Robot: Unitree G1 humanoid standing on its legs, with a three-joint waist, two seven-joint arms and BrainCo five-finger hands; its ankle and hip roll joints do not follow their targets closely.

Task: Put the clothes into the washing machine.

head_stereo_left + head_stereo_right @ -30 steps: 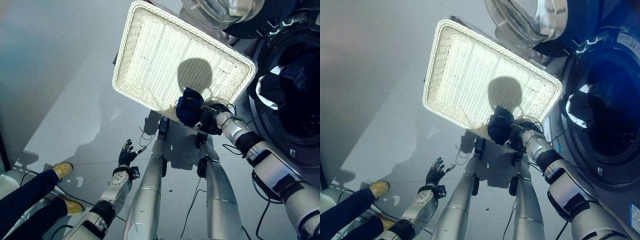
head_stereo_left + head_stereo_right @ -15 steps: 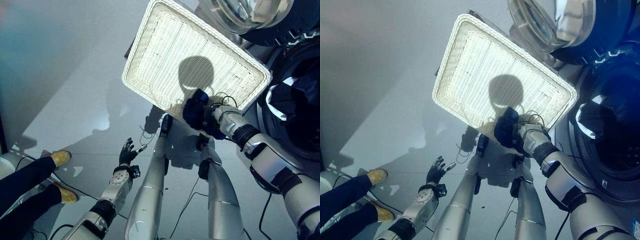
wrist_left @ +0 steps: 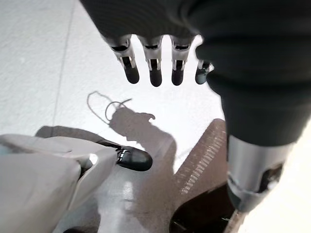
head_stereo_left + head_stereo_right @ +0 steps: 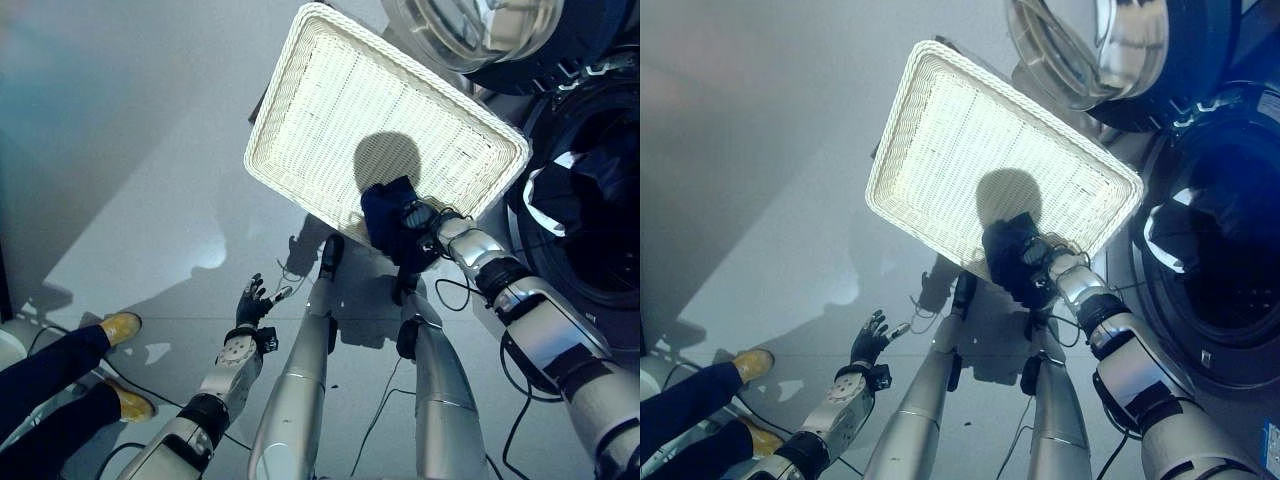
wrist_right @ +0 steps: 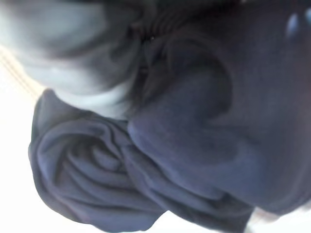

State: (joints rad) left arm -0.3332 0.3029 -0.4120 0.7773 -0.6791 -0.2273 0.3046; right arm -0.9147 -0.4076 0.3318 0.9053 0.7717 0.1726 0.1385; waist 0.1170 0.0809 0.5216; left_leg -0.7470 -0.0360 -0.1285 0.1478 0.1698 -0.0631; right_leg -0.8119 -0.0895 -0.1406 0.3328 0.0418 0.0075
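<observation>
A bunched dark blue garment (image 4: 385,215) hangs over the near rim of the white wicker basket (image 4: 300,90), with my right hand (image 4: 428,228) shut on it. The right wrist view shows the same folded blue cloth (image 5: 121,184) pressed close against the hand. To the right stands the washing machine, its drum opening (image 4: 600,230) holding dark and white clothes. Its round glass door (image 4: 480,30) is swung open above the basket's far corner. My left hand (image 4: 252,302) hangs low at the left over the floor, its fingers (image 3: 155,73) straight and holding nothing.
The basket's inside is bare wicker. A person's dark trouser legs (image 4: 50,375) and yellow shoes (image 4: 120,325) stand at the lower left. Grey floor spreads to the left of the basket.
The whole view has shifted as the camera moved. My right hand has just closed on the blue garment at the basket's near rim. The left hand has stayed where it was.
</observation>
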